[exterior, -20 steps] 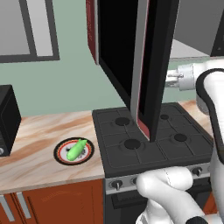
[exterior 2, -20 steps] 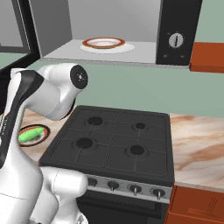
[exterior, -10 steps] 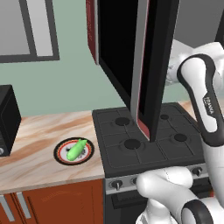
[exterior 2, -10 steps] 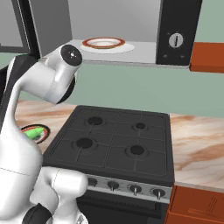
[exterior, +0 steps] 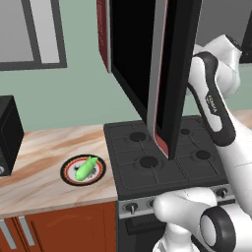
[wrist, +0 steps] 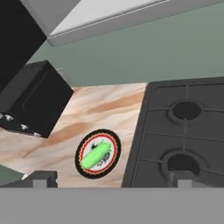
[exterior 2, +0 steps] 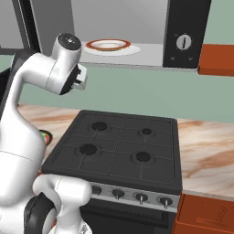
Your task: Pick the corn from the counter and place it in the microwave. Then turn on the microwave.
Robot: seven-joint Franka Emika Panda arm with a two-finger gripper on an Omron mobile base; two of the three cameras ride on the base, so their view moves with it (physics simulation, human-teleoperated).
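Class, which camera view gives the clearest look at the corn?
The hand view: the corn lies whole and unobstructed on its plate. The left base view shows it smaller; in the right base view the arm hides it.

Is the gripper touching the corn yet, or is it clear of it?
Apart. In the hand view the open gripper looks down from well above the corn, which lies untouched on its plate on the counter.
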